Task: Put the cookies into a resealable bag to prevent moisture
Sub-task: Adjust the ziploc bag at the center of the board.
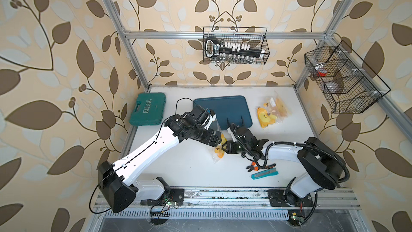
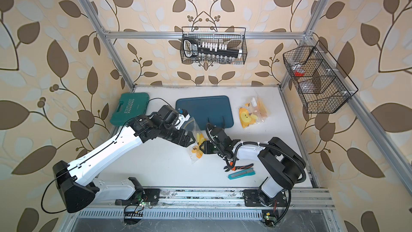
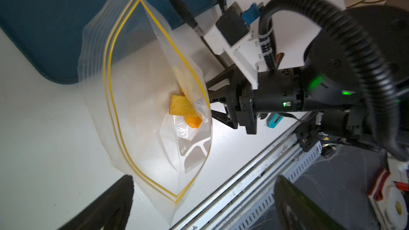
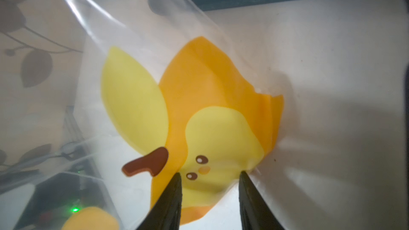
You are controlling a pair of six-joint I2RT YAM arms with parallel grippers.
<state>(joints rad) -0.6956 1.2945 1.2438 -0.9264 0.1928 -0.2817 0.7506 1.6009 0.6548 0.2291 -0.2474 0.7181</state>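
In front of the blue tray (image 1: 223,108): I see the resealable bag (image 3: 132,107), clear with a yellow zip line and a duck print. Its mouth gapes open near the tray's front edge.
Cookies (image 3: 180,107): at least two orange-yellow ones sit inside the bag, at the end away from the mouth. I can't count more.
Left gripper (image 3: 204,178): fingers spread wide beside the bag's mouth.
Right gripper (image 4: 210,173): I read it as pinching the bag's duck-printed end, with the plastic creased at one fingertip.
Right of the tray: more duck-print bags (image 1: 270,113).
Left of the tray: green tool case (image 1: 148,109).
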